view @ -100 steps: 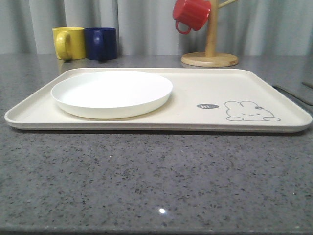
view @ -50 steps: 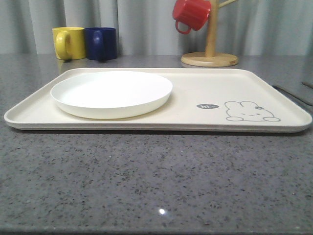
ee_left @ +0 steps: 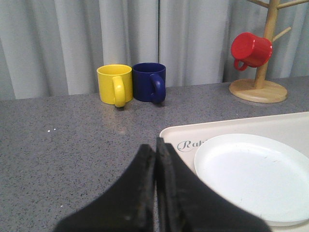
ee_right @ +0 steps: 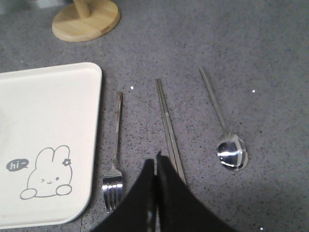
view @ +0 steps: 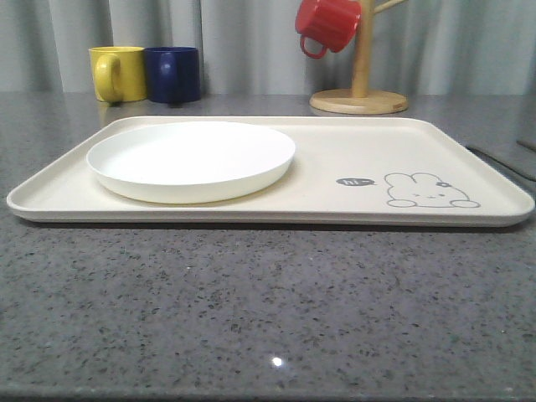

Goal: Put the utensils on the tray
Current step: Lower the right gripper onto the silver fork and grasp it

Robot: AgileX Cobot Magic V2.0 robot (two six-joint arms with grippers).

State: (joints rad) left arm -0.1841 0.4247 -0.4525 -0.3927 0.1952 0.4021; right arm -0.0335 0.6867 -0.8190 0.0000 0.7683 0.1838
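Observation:
The cream tray (view: 352,151) with its grey rabbit drawing lies across the grey counter; its corner also shows as tray (ee_right: 43,106) and tray (ee_left: 289,126). Beside the tray's right edge, on the counter, lie a silver fork (ee_right: 115,159), a pair of chopsticks (ee_right: 166,121) and a spoon (ee_right: 227,140), side by side. My right gripper (ee_right: 155,163) hangs shut and empty above the near end of the chopsticks, between fork and chopsticks. My left gripper (ee_left: 155,145) is shut and empty over the counter by the tray's far left corner.
A round white plate (view: 191,159) sits on the tray's left half. Yellow mug (view: 117,73) and blue mug (view: 173,74) stand at the back left. A wooden mug tree (view: 360,84) holds a red mug (view: 328,25) at the back right.

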